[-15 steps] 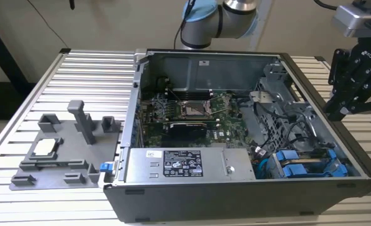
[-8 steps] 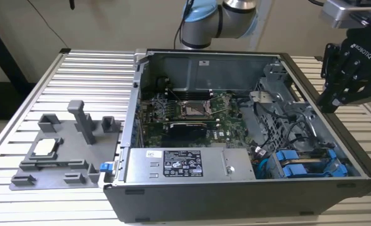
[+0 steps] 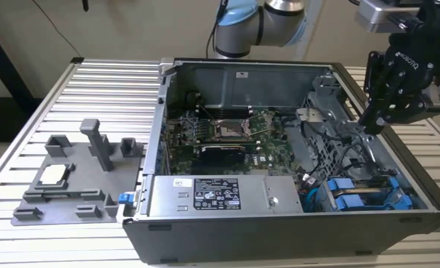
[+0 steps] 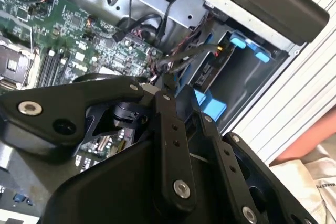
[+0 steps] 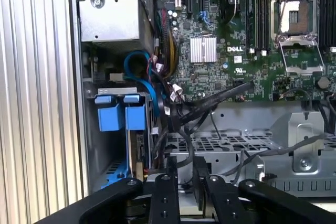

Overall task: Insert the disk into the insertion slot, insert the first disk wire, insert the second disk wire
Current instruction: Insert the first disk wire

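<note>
A silver table [image 3: 101, 84] with long ridges holds two things. A big open computer box [image 3: 280, 237] sits on the middle and the exterior view's right. A flat grey plastic stand [image 3: 56, 209] with little posts lies just beside it, on the exterior view's near left.

**Print in view, little of it legible**

In the exterior view, a black-and-white rating label [image 3: 216, 194] lies on the power-supply box [image 3: 276, 196] at lower centre, its print too fine to read. A white sticker [image 3: 242, 74] sits on the computer case [image 3: 287, 84] rear wall. White lettering [image 3: 407, 60] marks the gripper [image 3: 371, 127] housing. In the first wrist view, a white maker's mark [image 5: 234, 49] is printed on the motherboard [image 5: 210, 19].
</note>
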Available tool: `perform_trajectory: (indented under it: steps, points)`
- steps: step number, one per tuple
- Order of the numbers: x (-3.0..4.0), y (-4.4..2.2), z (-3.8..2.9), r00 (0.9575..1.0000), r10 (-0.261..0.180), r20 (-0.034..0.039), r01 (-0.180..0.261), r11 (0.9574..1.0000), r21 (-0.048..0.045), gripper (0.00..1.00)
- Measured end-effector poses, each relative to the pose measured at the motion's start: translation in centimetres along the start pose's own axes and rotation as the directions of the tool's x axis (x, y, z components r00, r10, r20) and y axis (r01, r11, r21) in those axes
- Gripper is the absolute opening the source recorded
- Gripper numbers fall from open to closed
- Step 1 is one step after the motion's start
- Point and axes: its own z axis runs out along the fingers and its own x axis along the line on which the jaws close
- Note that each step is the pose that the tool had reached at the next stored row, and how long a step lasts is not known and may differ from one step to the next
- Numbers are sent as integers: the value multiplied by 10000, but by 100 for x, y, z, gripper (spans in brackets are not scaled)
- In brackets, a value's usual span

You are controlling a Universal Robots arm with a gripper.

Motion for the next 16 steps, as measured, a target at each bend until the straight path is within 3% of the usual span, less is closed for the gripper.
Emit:
perform_trajectory:
  steps: [2,5,9,16]
  points:
    - [1,55,1,10000,-13,-26,13,10000,4,27]
    - [0,105,2,9998,-80,-161,81,10000,11,27]
    - [-20,158,14,9987,-205,-465,206,9998,22,27]
    - [-46,239,97,9973,-505,-530,507,9987,28,27]
